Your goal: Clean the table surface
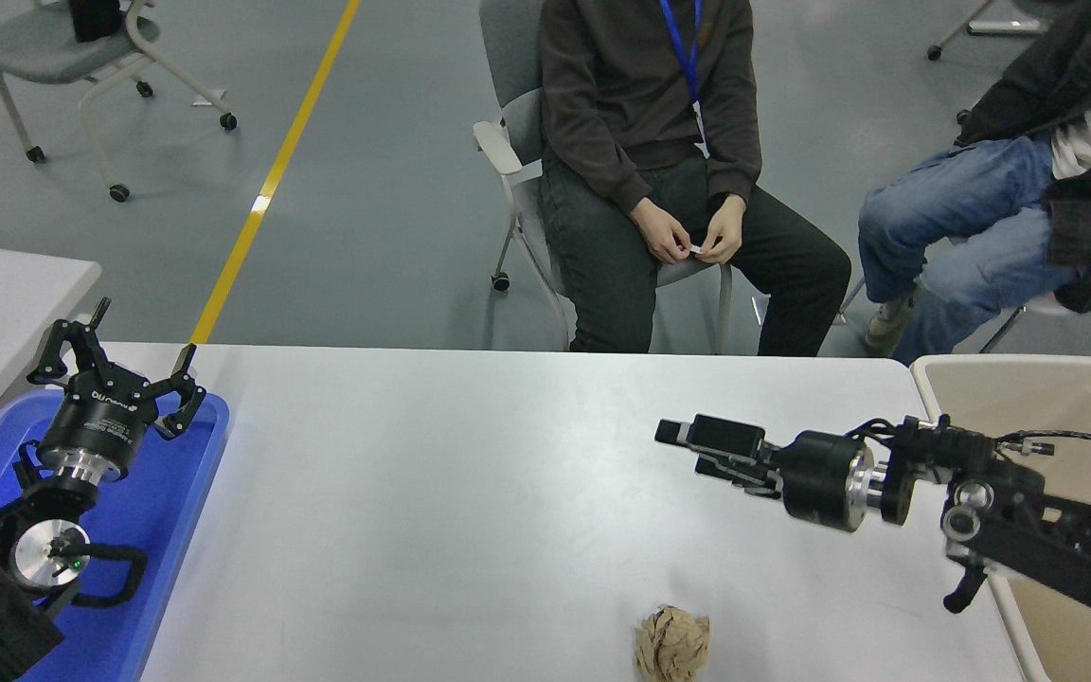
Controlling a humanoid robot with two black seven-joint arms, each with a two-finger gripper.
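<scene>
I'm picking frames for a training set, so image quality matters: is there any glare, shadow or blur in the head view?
Head view: mostly sharp, slight motion blur on the right gripper and arm; soft overhead sheen on the table surface near its middle; faint shadows beside the crumpled paper ball and under the right arm.
</scene>
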